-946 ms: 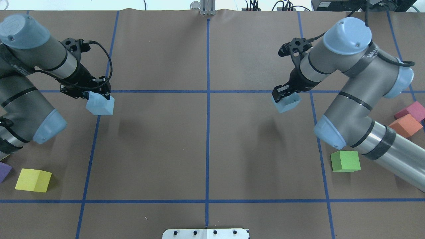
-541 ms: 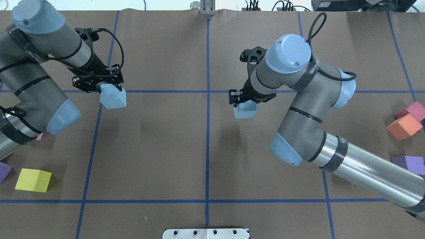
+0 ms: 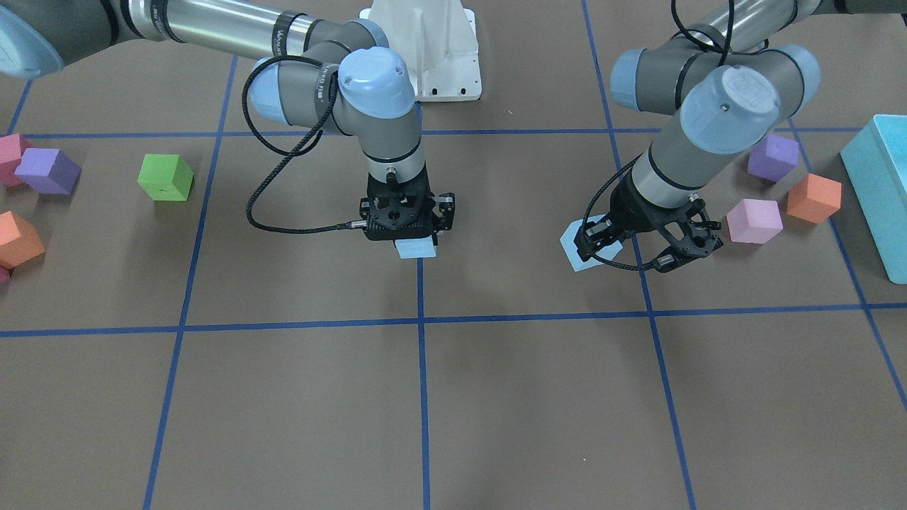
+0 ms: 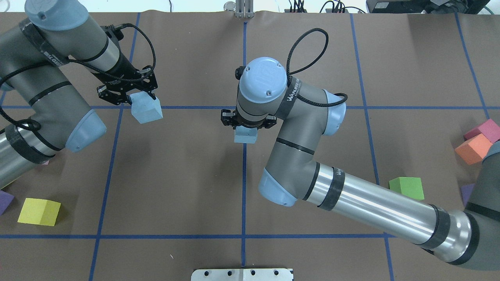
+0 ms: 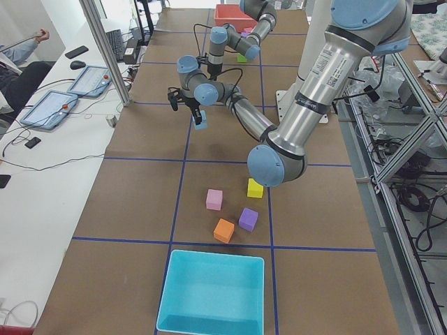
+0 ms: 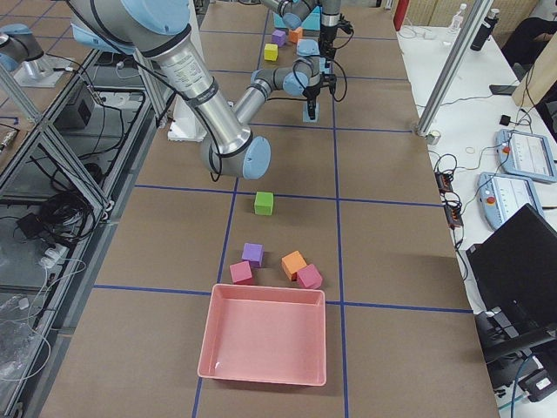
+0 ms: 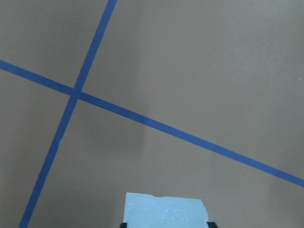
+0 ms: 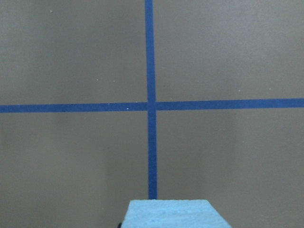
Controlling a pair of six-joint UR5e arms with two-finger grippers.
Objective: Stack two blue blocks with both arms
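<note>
On the brown paper [image 4: 175,175] with its blue tape grid [image 4: 243,187], seen from overhead, a green cube [image 4: 406,188] sits at 4 o'clock from centre, a yellow cube [image 4: 39,211] at 8 o'clock, and an orange cube [image 4: 472,148] at 3 o'clock (a magenta cube [image 4: 484,130] touching it at 1 o'clock).

**Both gripped, well apart**

The right blue block [image 4: 245,136], pale foam, sits level in the right gripper [image 4: 246,127] over the centre line [image 4: 244,187]. At its nine o'clock, the left blue block [image 4: 147,110] hangs tilted in the left gripper [image 4: 141,100].
</note>
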